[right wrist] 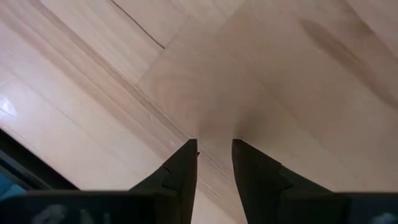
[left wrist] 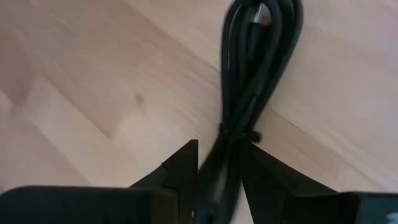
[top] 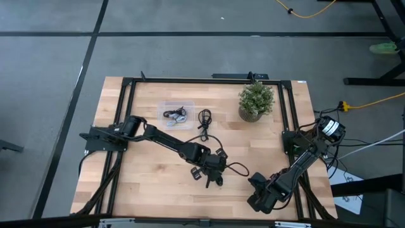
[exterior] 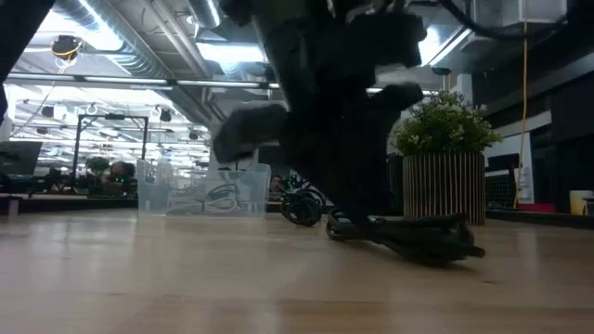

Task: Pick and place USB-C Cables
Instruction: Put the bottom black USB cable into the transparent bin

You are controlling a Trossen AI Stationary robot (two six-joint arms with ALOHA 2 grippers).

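Observation:
A black coiled USB-C cable, bound with a thin tie, lies on the wood in front of my left gripper and runs back between its fingers. In the high view that gripper is near the table's middle, toward the near edge. A second black cable lies loose farther back. More cables rest inside a clear tray. My right gripper waits open over bare wood near the near right corner and is shown close up in its wrist view. My left gripper has the black cable's bundled strands just behind the tie between its two part-open fingers, which come from above and point down along the bundle. In the low view the rest of the cable stretches out along the tabletop.
A potted plant in a ribbed pot stands at the far right of the table. The black frame rails run along the table's left, far and right sides. Bare wood lies left of the left arm and along the near edge.

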